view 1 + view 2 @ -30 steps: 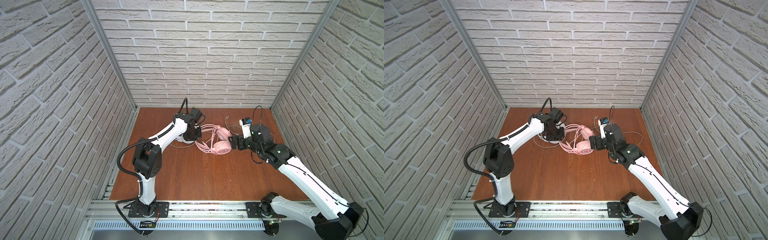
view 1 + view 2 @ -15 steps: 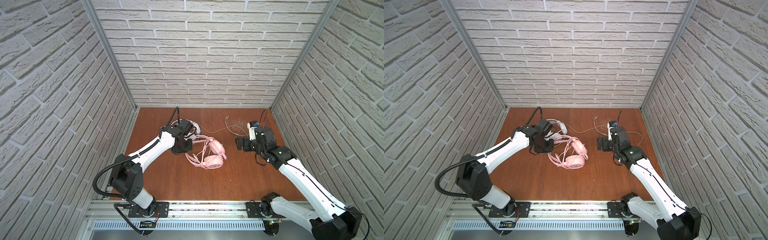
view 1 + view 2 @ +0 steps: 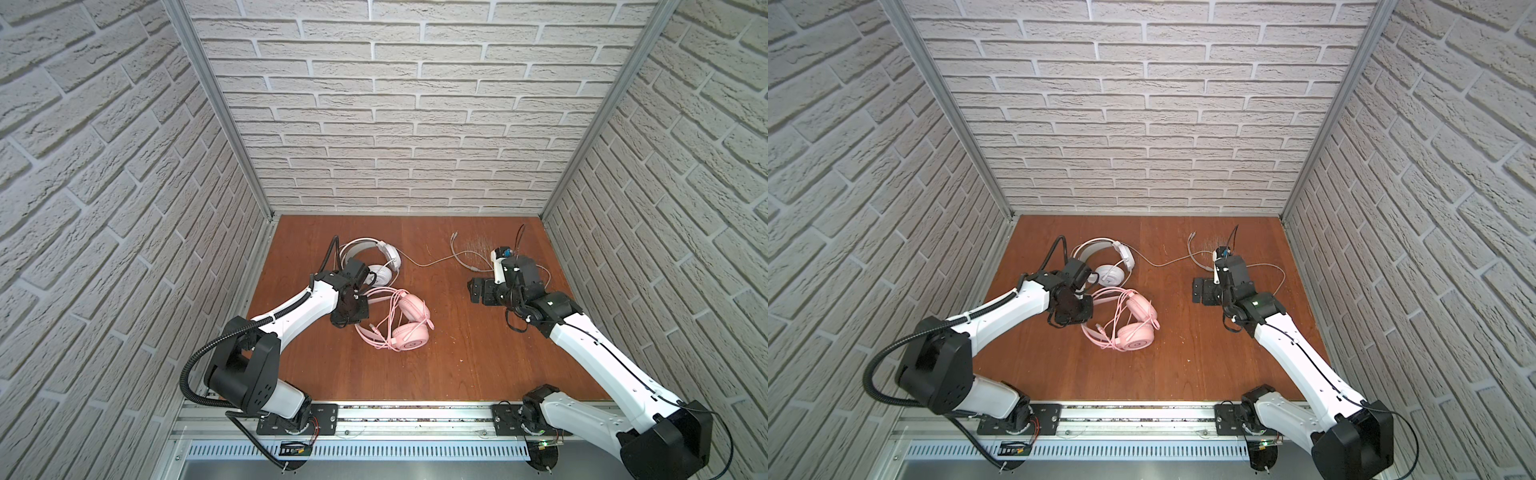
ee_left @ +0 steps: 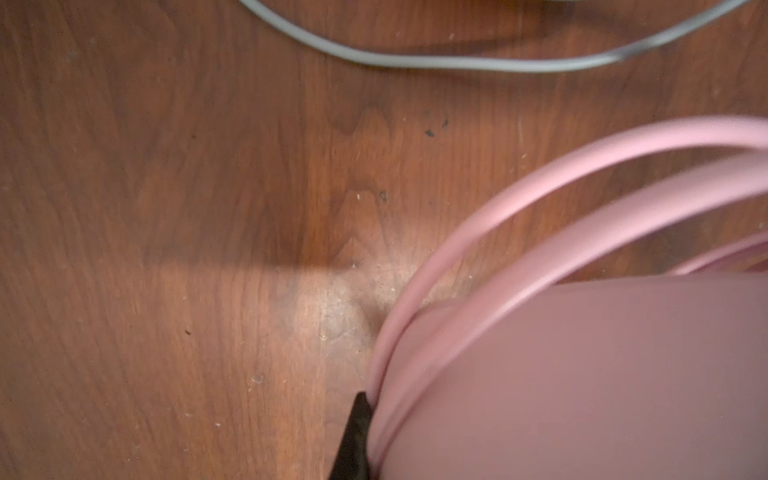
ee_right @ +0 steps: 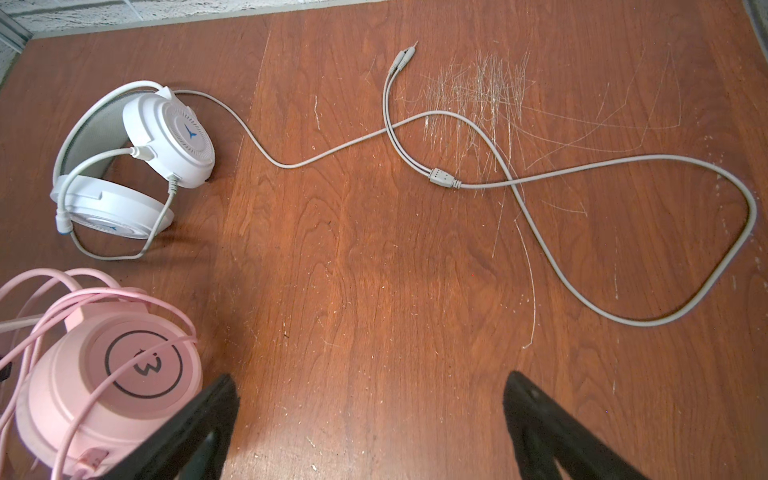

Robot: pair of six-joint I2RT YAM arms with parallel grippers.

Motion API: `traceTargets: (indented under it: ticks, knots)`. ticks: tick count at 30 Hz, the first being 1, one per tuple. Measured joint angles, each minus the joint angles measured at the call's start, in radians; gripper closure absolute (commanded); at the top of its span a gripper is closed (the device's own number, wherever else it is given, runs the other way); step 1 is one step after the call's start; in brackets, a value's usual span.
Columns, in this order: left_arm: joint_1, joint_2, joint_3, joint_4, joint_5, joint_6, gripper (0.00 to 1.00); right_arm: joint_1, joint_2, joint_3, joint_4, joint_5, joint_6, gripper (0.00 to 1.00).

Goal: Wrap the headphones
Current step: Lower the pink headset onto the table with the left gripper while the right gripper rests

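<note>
Left arm: stretched forward and bent at the elbow, wrist tipped down beside the pink headset [image 3: 405, 322], seen in both top views.
Left claw [image 3: 349, 309]: pressed together on the pink headband [image 4: 540, 216], which is seen held tight against one black fingertip [image 4: 353, 440] in the left wrist view.
Right arm: reached forward along the right side of the worktop [image 3: 436, 365], wrist angled low.
Right claw [image 5: 370, 419]: spread wide over bare wood, nothing between the jaws; its left finger is just beside a pink ear cup [image 5: 120, 382].
Pink headset: lying left of centre on the worktop, its thin pink cord [image 3: 1117, 320] draped in loops across the cups.
White headset [image 3: 374, 259]: lying behind the pink one, near the back left.
Grey cord [image 5: 623, 249]: trailed from the white headset across the worktop in a large loose loop, its plugs [image 5: 403, 56] lying free towards the back wall.
</note>
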Motion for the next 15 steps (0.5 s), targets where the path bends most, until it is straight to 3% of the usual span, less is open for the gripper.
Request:
traceTargets:
  ticks: [15]
  knots:
    - [0.038,0.059,-0.047,0.053,-0.021,0.054,1.00,0.000,0.040,-0.011,0.019,-0.011,0.006,0.00]
